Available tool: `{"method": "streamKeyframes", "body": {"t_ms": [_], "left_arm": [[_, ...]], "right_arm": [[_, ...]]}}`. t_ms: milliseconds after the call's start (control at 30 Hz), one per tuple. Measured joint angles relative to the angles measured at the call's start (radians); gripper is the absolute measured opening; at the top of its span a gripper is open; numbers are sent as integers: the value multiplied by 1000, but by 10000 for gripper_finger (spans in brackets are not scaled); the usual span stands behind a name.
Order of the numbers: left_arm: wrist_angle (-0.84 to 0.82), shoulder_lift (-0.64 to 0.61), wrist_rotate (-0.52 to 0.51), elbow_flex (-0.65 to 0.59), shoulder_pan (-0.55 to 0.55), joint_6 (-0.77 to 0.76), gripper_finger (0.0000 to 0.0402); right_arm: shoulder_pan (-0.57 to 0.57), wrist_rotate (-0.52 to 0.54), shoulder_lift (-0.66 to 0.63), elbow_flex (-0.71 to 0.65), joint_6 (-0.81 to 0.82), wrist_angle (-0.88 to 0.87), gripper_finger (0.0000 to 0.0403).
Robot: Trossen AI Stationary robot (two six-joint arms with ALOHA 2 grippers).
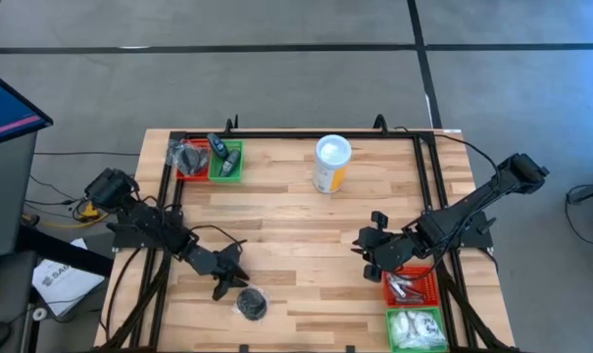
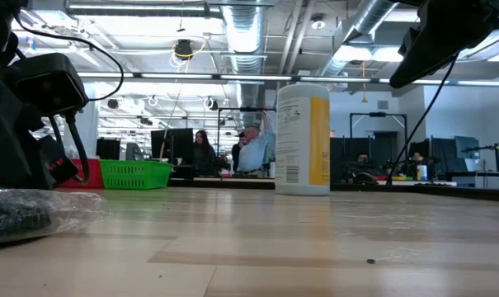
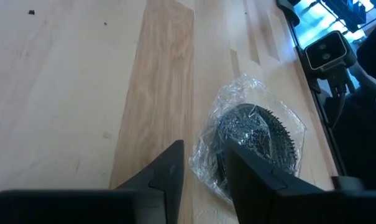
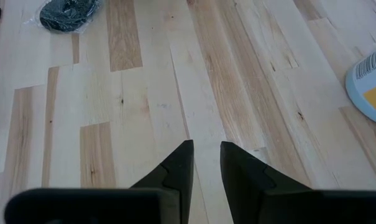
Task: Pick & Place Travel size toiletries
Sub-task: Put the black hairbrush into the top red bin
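Observation:
A dark round puck in clear wrap (image 1: 250,305) lies flat on the wooden table near its front left, and also shows in the left wrist view (image 3: 256,134) and the low view (image 2: 18,216). My left gripper (image 1: 232,277) slants down just beside it, open, its fingers (image 3: 169,171) on either side of the wrap's near edge (image 3: 203,163). My right gripper (image 1: 374,245) hangs above bare table at the right, its fingers a little apart (image 4: 206,165) with nothing between them. My left gripper stands with one finger on each side of the clear wrap's loose edge (image 3: 203,163), slanting down from the table's left. One finger (image 3: 250,171) stands in front of the puck's side. Whether either finger touches the wrap, I cannot tell.
A white canister with a yellow label panel and a white lid (image 1: 330,164) stands at the far middle. A red basket (image 1: 190,159) and a green one (image 1: 225,162) sit at the far left. A red basket with silvery tubes (image 1: 411,286) and a green one with white packets (image 1: 415,328) sit at the near right.

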Motion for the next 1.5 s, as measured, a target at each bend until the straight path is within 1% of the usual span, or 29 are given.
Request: {"method": "streamKeyframes", "body": {"t_ms": [767, 1100, 1233, 1333, 1500], "left_arm": [[-58, -1, 0, 0, -7, -50, 106], [-60, 0, 12, 2, -7, -51, 106], [-81, 0, 17, 23, -7, -34, 106], [-142, 0, 36, 37, -7, -25, 106], [-140, 0, 43, 36, -4, -18, 106]], "right_arm": [[0, 0, 0, 0, 2, 0, 72], [0, 0, 0, 0, 2, 0, 72], [0, 0, 0, 0, 2, 0, 72], [0, 0, 0, 0, 2, 0, 72], [0, 0, 0, 0, 2, 1, 72]]}}
